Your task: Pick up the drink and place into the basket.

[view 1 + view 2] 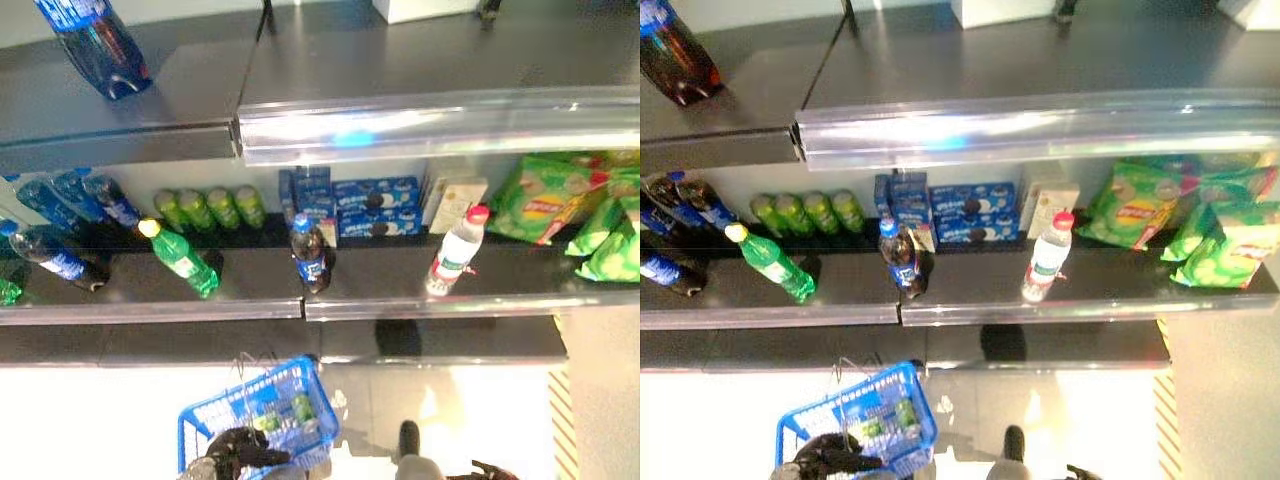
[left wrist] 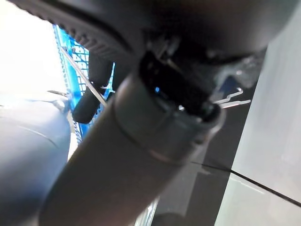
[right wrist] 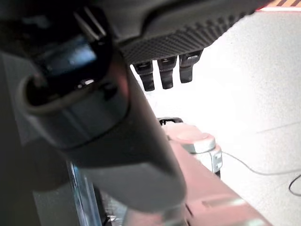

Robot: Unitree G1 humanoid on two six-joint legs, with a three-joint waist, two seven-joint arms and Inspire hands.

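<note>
L hand (image 1: 238, 450) grips blue basket (image 1: 300, 385) handle; R hand (image 3: 164, 70) w/ fingers straight, wrist view only.

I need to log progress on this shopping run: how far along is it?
Done: the blue basket already holds green items, seemingly drinks. In hand: the left hand grips the basket's wire handle; the right hand hangs with straight fingers, holding nothing. Left: drinks such as the green bottle and the dark cola bottle stand on the shelf, unpicked.

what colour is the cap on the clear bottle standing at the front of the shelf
Red. The clear bottle has a red cap, seen best in the left eye view.
</note>
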